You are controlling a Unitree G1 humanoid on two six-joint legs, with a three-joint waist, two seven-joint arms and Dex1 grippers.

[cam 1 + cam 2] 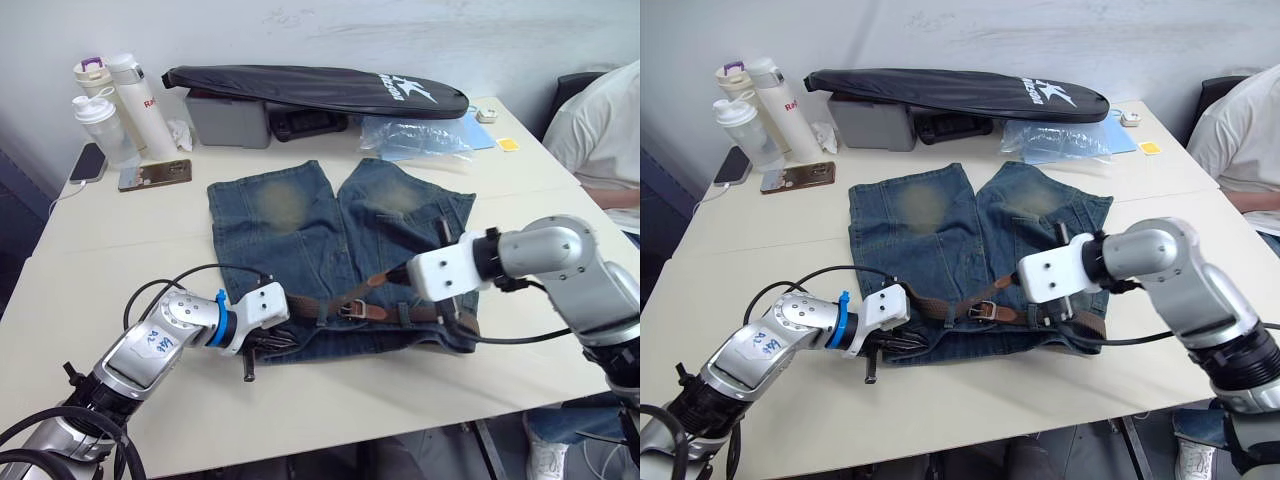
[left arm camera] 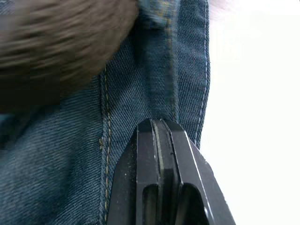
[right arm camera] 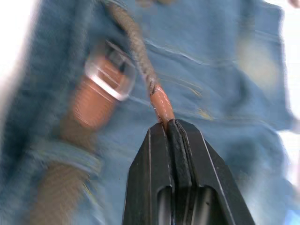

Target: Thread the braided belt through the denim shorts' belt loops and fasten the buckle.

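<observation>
The denim shorts (image 1: 335,250) lie flat on the pale desk (image 1: 100,270), waistband toward the robot and legs pointing away, each leg bearing a yellowish worn patch. The braided belt (image 1: 320,303) runs along the waistband, its woven dark brown strap passing under the belt loops (image 1: 1035,318), which are short upright denim strips. The buckle (image 1: 352,309), a silver rectangular metal frame, sits near the middle of the waistband beside a smooth tan leather section. The right gripper (image 3: 168,125) has its fingers pressed together on the belt's tapered tip, a smooth reddish-brown leather end that emerges from between the fingertips and leads back into the braided strap, with the buckle just beside it in the right wrist view. The left gripper (image 2: 159,123) rests at the waistband's left end, its fingers closed flat against each other on the stitched denim edge; whether fabric is pinched between them cannot be told. At the far edge of the desk lie a black racket cover (image 1: 320,90), a clear bluish plastic bag (image 1: 415,135), three bottles (image 1: 110,100) and a phone (image 1: 155,174).
</observation>
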